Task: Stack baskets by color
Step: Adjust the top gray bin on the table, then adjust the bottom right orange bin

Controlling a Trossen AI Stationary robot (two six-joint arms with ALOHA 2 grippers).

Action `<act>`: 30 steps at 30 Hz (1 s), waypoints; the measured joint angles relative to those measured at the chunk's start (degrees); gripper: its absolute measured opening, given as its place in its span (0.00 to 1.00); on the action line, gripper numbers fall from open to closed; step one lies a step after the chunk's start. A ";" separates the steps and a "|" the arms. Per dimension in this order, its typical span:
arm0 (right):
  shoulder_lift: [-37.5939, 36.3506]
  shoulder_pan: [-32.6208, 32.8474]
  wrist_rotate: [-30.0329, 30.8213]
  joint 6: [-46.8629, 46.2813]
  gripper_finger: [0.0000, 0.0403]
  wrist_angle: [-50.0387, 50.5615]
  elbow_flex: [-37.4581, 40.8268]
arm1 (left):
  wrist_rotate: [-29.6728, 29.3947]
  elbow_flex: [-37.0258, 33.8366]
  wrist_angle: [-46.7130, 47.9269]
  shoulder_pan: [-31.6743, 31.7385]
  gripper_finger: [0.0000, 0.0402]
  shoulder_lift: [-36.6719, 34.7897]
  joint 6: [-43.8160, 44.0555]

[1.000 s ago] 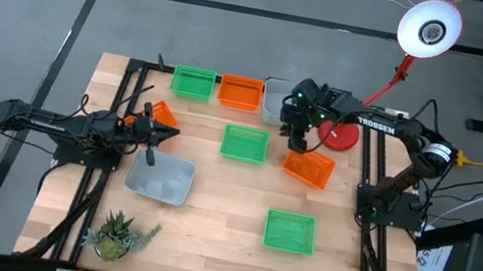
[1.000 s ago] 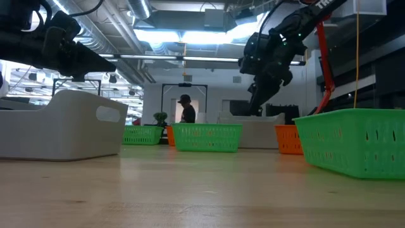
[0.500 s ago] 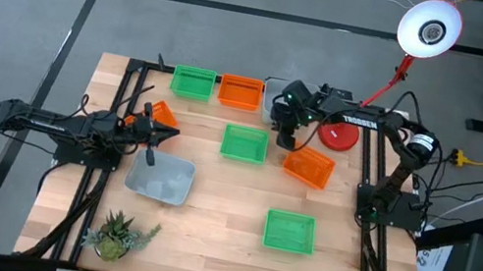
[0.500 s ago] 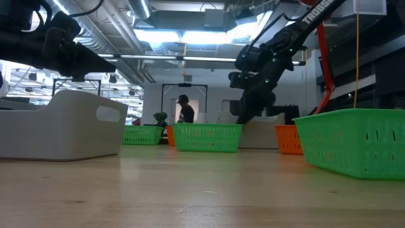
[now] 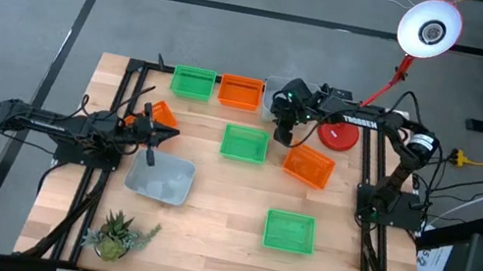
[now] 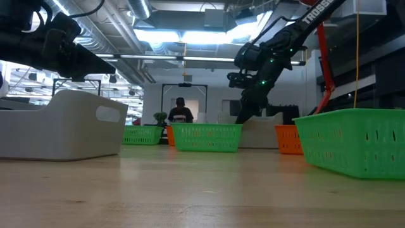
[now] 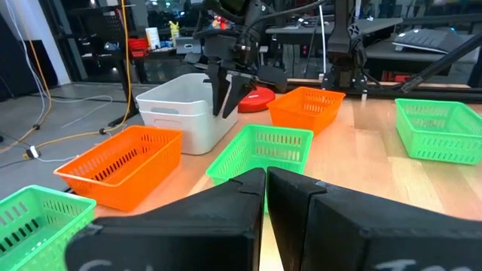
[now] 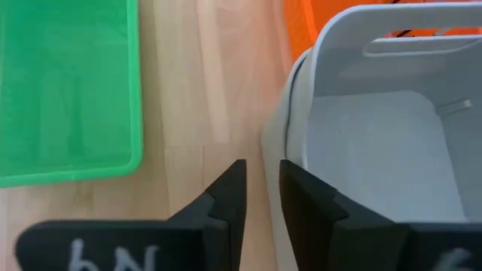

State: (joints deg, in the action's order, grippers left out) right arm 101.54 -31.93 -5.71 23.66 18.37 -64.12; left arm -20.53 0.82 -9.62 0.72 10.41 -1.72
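- The grey basket [image 5: 273, 89] sits in the upper middle of the high view, last in a row with a green basket [image 5: 193, 82] and an orange basket [image 5: 240, 91].
- The right gripper [image 5: 284, 121] has swung left over the past second, away from the orange basket at right centre [image 5: 307, 168]. It now hangs at the grey basket's near wall.
- In the right wrist view its fingers [image 8: 226, 192] are parted by a narrow gap, and the grey rim runs towards that gap. They seem released rather than pinching, and the gap looks no different from before.
- No basket has moved. The centre green basket [image 5: 244, 143], the lower green basket [image 5: 289, 232], the left orange basket [image 5: 162, 114] and the lower-left grey basket [image 5: 162, 179] lie singly and apart.
- My reading is that the grey basket is the next pick, meant for the other grey one, so the sorting is at an early stage.
- The left gripper [image 5: 152, 147] waits clenched and empty at centre left, between the left orange basket and the lower-left grey one. It has not shifted.
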 joint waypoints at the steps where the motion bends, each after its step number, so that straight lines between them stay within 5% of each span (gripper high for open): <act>1: 0.00 -0.07 -0.04 -0.44 0.21 -0.08 0.00 | 0.00 -0.01 0.01 0.01 0.02 0.00 0.00; 13: -1.88 0.58 -3.83 -1.17 0.21 2.92 -0.74 | 0.00 0.00 -0.01 0.01 0.02 0.00 0.02; 21: -7.82 3.40 -4.46 -10.20 0.21 24.79 -7.47 | 0.00 0.00 -0.03 -0.01 0.02 0.00 0.02; 30: -15.19 6.37 -4.39 -18.87 0.21 47.41 -5.90 | 0.00 0.00 -0.03 -0.01 0.02 0.02 0.02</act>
State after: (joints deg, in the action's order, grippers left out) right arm 86.35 -25.56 -10.10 4.79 65.77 -70.02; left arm -20.53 0.82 -9.65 0.71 10.43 -1.69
